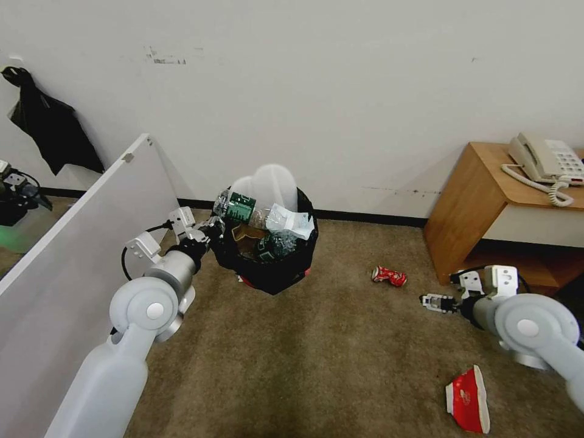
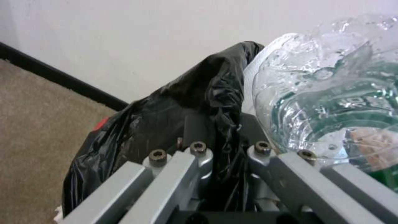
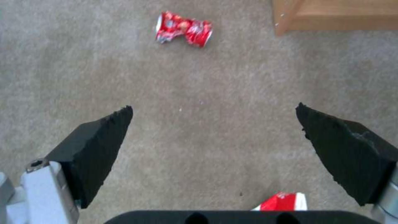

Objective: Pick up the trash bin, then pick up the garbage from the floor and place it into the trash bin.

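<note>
Black crinkly plastic lines the small round red trash bin [image 1: 271, 271], which stands on the beige-brown short-pile carpet floor [image 1: 340, 340] near the white wall. The left gripper [image 1: 213, 234] holds it at the rim: in the left wrist view the grey fingers [image 2: 195, 149] are pressed together on a fold of the black bag [image 2: 215, 102], with a clear ribbed bottle [image 2: 327, 93] just beside them.

Inside the bin, two clear plastic bottles with green labels can be counted, one [image 1: 240, 207] at the near-left rim and one [image 1: 274, 243] lower in the middle. A white crumpled paper wad [image 1: 292, 220] lies beside them, a brown paper bag [image 1: 248, 234] shows between, and pale flat white slippers [image 1: 274, 182] stick up at the back.

On the carpet lie two pieces of litter: one crushed red drink can [image 1: 389, 275] near the wooden cabinet, and one flattened red-and-white carton [image 1: 468, 398] well apart from it, closer to the robot.

The right gripper [image 1: 433, 302] hovers above the carpet between them, its two black pads [image 3: 99, 143] spread wide with nothing between; the can [image 3: 183, 28] lies ahead of it and the carton [image 3: 284, 201] close beneath.

One light wooden cabinet [image 1: 480, 207] stands at the right wall with one cream corded telephone [image 1: 544, 161] on top. One white panel [image 1: 73, 255] slants along the left, and a black bag [image 1: 52, 125] hangs on the wall behind it.
</note>
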